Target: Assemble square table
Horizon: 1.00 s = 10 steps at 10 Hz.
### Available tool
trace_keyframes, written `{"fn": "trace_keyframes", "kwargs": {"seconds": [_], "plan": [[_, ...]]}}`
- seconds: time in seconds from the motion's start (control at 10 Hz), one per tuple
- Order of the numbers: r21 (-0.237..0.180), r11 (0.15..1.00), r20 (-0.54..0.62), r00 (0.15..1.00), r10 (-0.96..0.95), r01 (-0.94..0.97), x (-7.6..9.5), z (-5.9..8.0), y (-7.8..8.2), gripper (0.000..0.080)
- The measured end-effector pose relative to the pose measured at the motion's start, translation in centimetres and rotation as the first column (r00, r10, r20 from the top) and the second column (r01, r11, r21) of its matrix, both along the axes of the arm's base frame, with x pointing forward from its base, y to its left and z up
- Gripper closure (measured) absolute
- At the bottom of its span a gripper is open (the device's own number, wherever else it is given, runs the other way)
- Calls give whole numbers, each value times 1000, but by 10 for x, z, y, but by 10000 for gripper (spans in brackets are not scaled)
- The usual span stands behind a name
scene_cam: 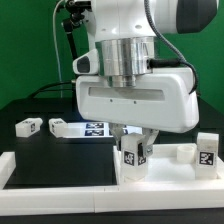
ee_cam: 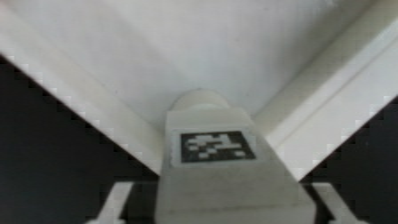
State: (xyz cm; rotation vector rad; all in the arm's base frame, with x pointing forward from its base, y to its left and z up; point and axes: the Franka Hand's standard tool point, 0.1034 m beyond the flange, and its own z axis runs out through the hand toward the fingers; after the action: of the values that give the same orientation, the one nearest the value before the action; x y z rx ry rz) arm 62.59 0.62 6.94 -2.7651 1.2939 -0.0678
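A white table leg [scene_cam: 132, 150] with black-and-white tags stands upright on the white square tabletop [scene_cam: 165, 168], near one of its corners. My gripper [scene_cam: 133, 160] comes straight down over it, with one finger against each side of the leg, shut on it. In the wrist view the leg [ee_cam: 217, 145] fills the middle, its tag facing the camera. My gripper [ee_cam: 228, 208] flanks it, and the fingers [ee_cam: 121, 200] show at both sides. The tabletop's raised rim [ee_cam: 320, 90] forms a corner behind the leg.
Two more legs [scene_cam: 27, 126] [scene_cam: 58, 125] lie on the black table at the exterior view's left. Another leg [scene_cam: 205, 152] stands at the right. The marker board [scene_cam: 95, 128] lies behind the gripper. The white border rail [scene_cam: 60, 185] runs along the front.
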Motion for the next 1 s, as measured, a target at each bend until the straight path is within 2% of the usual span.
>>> {"fn": "trace_keyframes", "kwargs": {"seconds": [0.2,0.4,0.6,0.7,0.8,1.0], "plan": [[9,973,-7,973,-231,231,0,-1,0,511],[52,858,-37,859,-510,511,0,-1,-2,510],[113,607,-115,617,-779,787,0,-1,3,510],[132,484,-141,500,-854,865,1,-2,1,509],[133,405,-153,423,-893,905,1,-2,2,509],[135,457,-141,474,-869,879,1,-2,1,509]]}}
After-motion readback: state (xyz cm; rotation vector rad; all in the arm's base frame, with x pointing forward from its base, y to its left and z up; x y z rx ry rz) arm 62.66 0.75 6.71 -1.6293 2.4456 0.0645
